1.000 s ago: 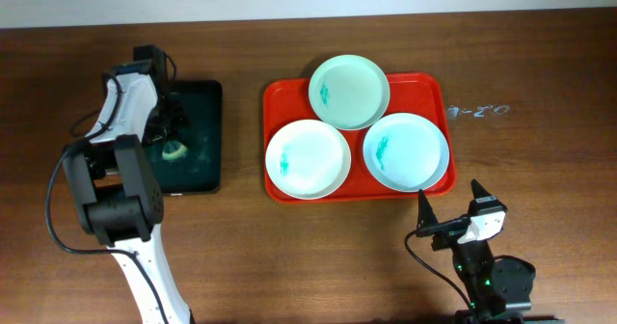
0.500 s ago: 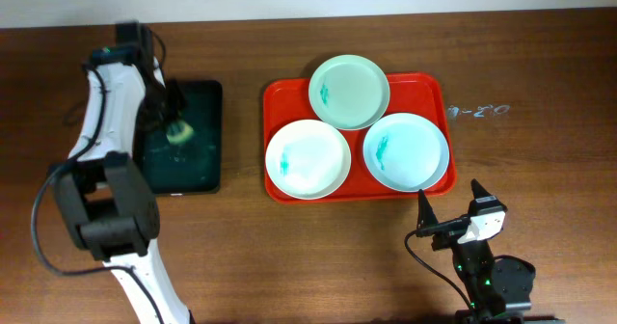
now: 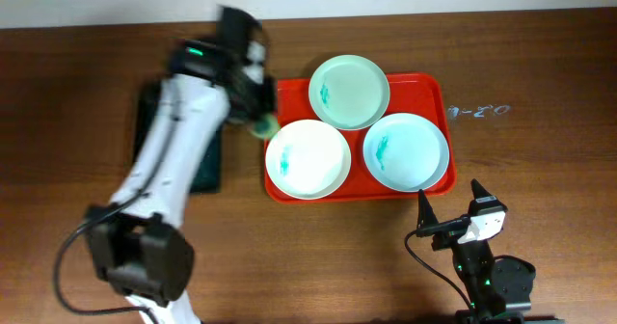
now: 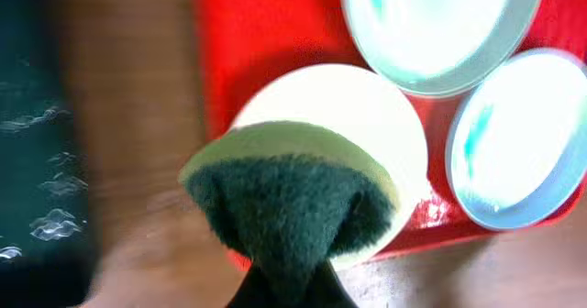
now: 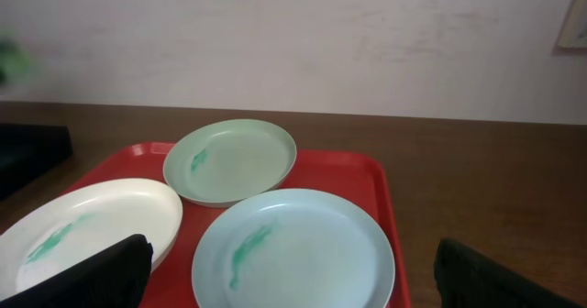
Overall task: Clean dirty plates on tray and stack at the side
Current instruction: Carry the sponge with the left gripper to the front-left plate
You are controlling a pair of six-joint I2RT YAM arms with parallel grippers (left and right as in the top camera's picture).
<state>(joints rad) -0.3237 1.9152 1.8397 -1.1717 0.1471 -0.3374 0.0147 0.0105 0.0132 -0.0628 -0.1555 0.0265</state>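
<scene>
The red tray [image 3: 434, 93] holds three plates: a mint one [image 3: 349, 91] at the back, a white one [image 3: 308, 158] at front left, and a pale blue one [image 3: 406, 150] at front right. Each has a teal smudge. My left gripper [image 3: 256, 120] is shut on a green-and-cream sponge [image 3: 261, 126] over the tray's left rim, just behind the white plate. In the left wrist view the sponge [image 4: 293, 207] hides part of the white plate [image 4: 385, 115]. My right gripper [image 3: 449, 201] is open and empty in front of the tray, facing the blue plate [image 5: 293, 248].
A black tray [image 3: 207, 165] with water drops lies left of the red tray, mostly under my left arm; it also shows in the left wrist view [image 4: 37, 161]. Bare wooden table surrounds both trays. A wall runs along the back edge.
My left arm has swung right from over the black tray to the red tray's left edge, carrying the sponge. The right arm and plates have not moved.
</scene>
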